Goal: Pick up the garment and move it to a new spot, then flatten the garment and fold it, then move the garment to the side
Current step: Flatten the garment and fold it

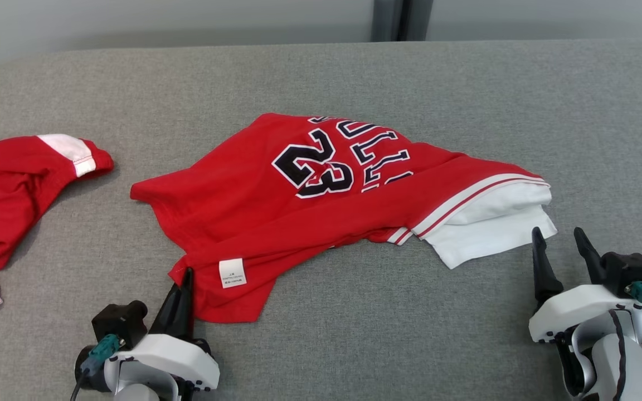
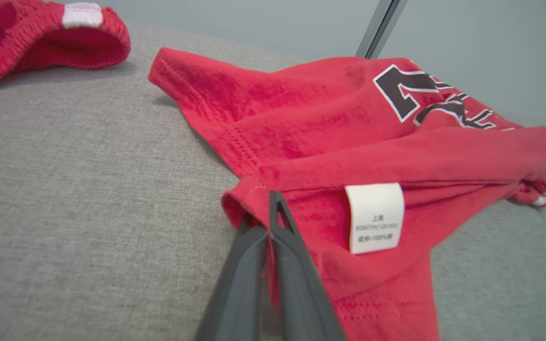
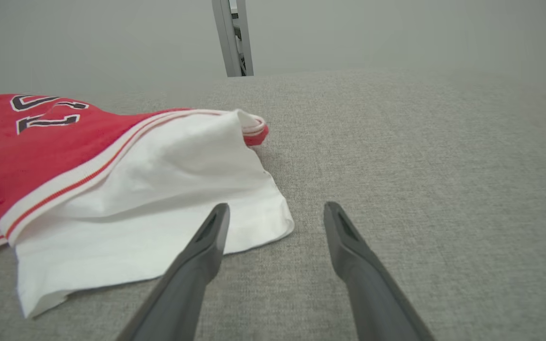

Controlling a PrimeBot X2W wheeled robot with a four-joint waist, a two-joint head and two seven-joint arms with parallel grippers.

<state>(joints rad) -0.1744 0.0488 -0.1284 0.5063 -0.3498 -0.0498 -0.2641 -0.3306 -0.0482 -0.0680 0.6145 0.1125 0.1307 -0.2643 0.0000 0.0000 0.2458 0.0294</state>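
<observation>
Head view: A red knitted garment (image 1: 276, 206), printed with a dark number 23 and ending in a white panel (image 1: 488, 223), is laid crumpled at the middle of the grey fabric-covered bench (image 1: 410, 323). The left gripper (image 1: 188, 274) is positioned at the garment's near left hem, just beside a white rectangular care label (image 1: 232, 273); its jaws are brought together. The right gripper (image 1: 558, 234) is placed just beside the white panel, with its jaws spread wide and nothing held. A second red garment (image 1: 9, 189) with a white patch is seen at the bench's left edge, apart from the first.

Left wrist view: The jaws of the left gripper (image 2: 273, 199) are pressed together on the folded hem corner of the garment (image 2: 311, 118); red cloth is pinched between them. The care label (image 2: 375, 218) is located just beside the tips.

Right wrist view: The jaws of the right gripper (image 3: 277, 208) are held wide apart and empty. One finger is seen over the edge of the white panel (image 3: 159, 189); the other is seen over bare bench.
</observation>
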